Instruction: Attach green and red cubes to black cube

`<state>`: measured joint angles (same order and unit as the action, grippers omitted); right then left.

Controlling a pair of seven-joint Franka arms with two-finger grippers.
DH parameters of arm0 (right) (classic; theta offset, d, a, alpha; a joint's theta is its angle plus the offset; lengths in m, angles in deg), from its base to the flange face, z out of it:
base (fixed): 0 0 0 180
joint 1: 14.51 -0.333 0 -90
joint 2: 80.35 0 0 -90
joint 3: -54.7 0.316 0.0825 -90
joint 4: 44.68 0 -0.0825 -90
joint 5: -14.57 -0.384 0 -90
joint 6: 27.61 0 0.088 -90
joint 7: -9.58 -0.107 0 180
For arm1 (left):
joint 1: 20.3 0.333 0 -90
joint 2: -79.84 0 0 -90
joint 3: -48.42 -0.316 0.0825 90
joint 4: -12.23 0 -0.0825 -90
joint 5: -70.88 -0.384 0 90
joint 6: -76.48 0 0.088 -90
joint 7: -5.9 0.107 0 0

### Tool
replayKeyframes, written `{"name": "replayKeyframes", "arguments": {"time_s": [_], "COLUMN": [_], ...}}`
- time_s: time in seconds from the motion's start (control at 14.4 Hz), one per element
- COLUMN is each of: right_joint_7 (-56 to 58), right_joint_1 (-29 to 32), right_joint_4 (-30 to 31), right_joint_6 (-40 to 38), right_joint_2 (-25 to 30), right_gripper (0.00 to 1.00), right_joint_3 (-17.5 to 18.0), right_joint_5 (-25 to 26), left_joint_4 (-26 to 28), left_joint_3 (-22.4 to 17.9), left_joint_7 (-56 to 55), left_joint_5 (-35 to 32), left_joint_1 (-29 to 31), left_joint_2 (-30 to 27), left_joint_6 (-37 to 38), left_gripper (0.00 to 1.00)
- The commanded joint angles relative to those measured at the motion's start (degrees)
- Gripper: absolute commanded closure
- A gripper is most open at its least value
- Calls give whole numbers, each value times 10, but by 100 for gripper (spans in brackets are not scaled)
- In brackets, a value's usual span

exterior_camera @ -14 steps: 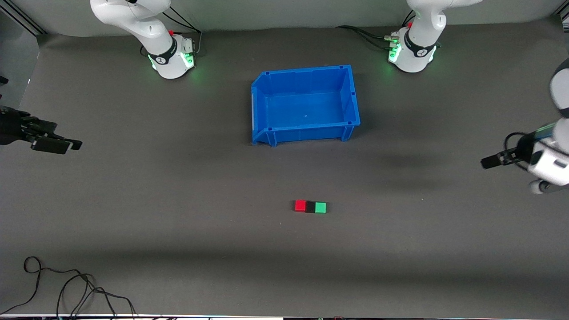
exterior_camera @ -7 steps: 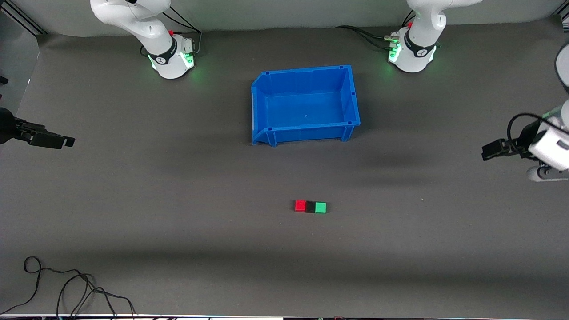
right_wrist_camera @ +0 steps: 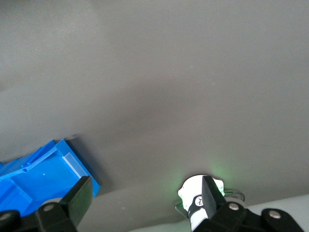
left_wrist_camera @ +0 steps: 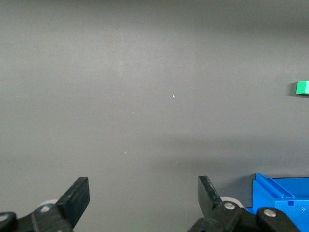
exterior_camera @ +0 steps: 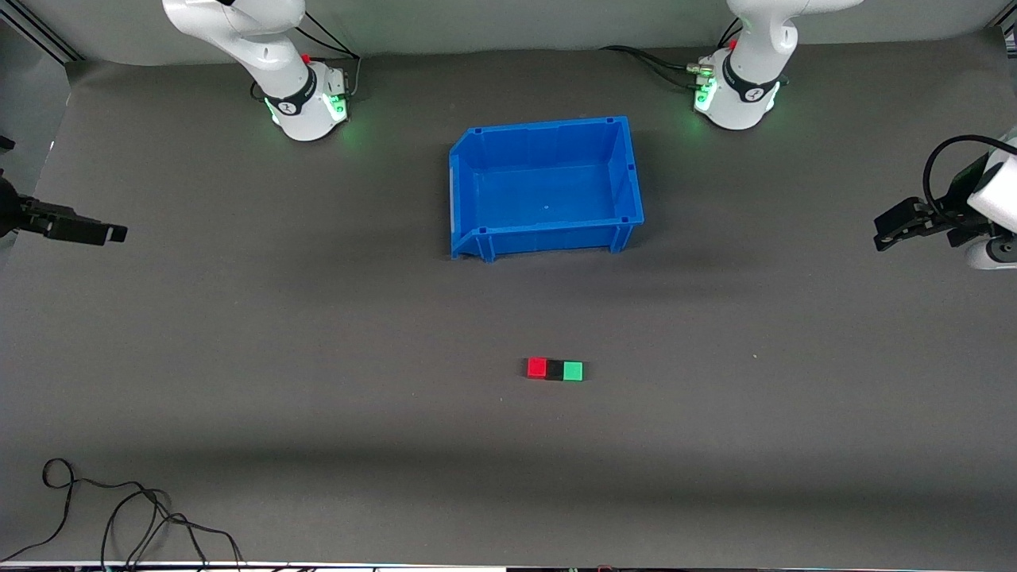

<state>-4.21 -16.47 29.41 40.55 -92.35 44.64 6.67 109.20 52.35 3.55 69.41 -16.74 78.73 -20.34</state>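
Three cubes, red cube point(exterior_camera: 537, 367), black cube point(exterior_camera: 554, 369), green cube point(exterior_camera: 573, 370), touched in one row, nearer the front camera than our blue bin point(exterior_camera: 628, 171). Only green showed at our left wrist. Left gripper point(exterior_camera: 891, 228) and right gripper point(exterior_camera: 102, 233) hung wide, empty.

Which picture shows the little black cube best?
The front view: the black cube sits between the red cube and the green cube, touching both. The left wrist view catches only the green cube; the right wrist view shows no cubes.
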Motion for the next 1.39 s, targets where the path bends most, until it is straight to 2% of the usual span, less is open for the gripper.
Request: {"name": "replayKeyframes", "arguments": {"time_s": [0.0, 0.21, 0.35, 0.42, 0.56, 0.76, 1.32], "right_joint_7": [77, 96, 95, 95, 97, 96, 92], "right_joint_1": [4, -1, -3, -2, 3, 3, 3], "right_joint_4": [105, 187, 191, 189, 185, 157, 155], "right_joint_6": [69, 167, 205, 210, 212, 212, 211], "right_joint_2": [75, 130, 136, 138, 144, 137, 145], "right_gripper": [0, 0, 0, 0, 0, 0, 0], "right_joint_3": [12, 12, 19, 28, 59, 65, 65], "right_joint_5": [19, 25, 36, 45, 95, 97, 78], "left_joint_4": [-40, -81, -81, -81, -79, -73, -71], "left_joint_3": [-5, -5, -4, -4, -5, -5, -5], "left_joint_7": [4, 3, 1, 2, 3, 6, 32], "left_joint_5": [2, 2, 3, 2, 0, -4, 3], "left_joint_1": [-10, -11, -12, -12, -11, -11, -4], "left_joint_2": [23, 46, 47, 48, 48, 48, 48], "left_joint_6": [27, 75, 79, 78, 78, 79, 61], "left_gripper": [0, 0, 0, 0, 0, 0, 0]}}
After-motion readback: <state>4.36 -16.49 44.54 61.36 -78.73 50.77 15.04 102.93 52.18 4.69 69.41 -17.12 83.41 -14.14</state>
